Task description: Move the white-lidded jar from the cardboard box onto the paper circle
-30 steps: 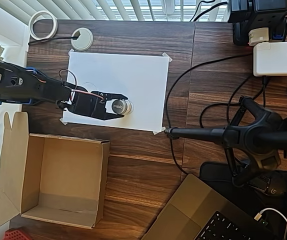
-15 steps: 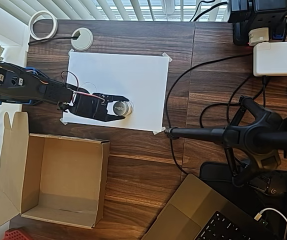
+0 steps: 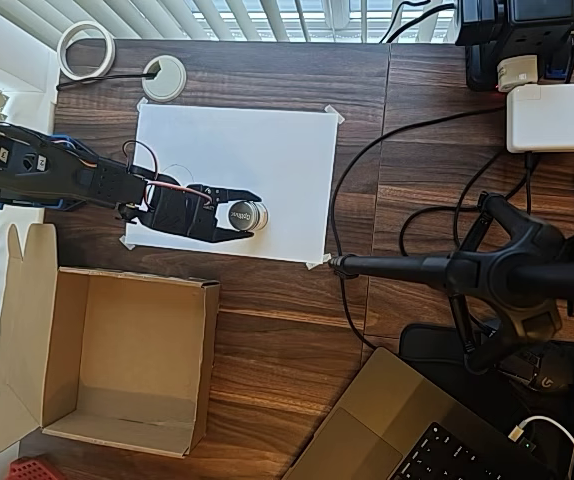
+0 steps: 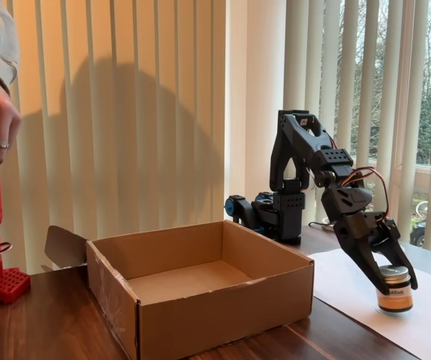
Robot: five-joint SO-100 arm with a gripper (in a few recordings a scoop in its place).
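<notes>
One white paper sheet (image 3: pixel 235 180) lay taped on the dark wooden desk (image 3: pixel 297 320), with vertical blinds (image 4: pixel 125 112) behind. The cardboard box (image 3: pixel 127 355) stood just beside the sheet. The black arm (image 3: pixel 57 175) reached over the sheet, bent downward; its gripper (image 3: pixel 250 214) was clamped around the white-lidded jar (image 3: pixel 244 214), which stood upright on the sheet.

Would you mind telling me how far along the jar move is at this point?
Done: the white-lidded jar is out of the cardboard box and rests on the white paper sheet. In hand: the gripper is around the jar. Left: letting go and backing off; the paper circle is too faint to confirm placement.
</notes>
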